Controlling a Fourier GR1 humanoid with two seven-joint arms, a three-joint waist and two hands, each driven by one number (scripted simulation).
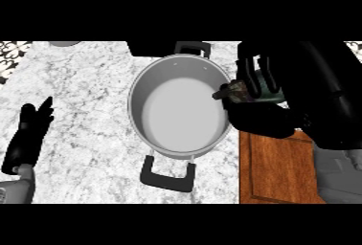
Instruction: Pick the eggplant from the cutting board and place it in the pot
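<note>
Marbled surface (84,95). Right hand (262,103) clamped on eggplant (237,92) at pot (180,107) rim; likely light, smooth, slippery. Left hand (28,134) rests, fingers straight.

A white and grey marbled counter (84,95) fills most of the frame. In the upper left corner, and again at the upper right edge, a strip of black-and-white patterned tile (13,50) shows. A grey rounded shape (65,43) sits cut off at the top left.
</note>
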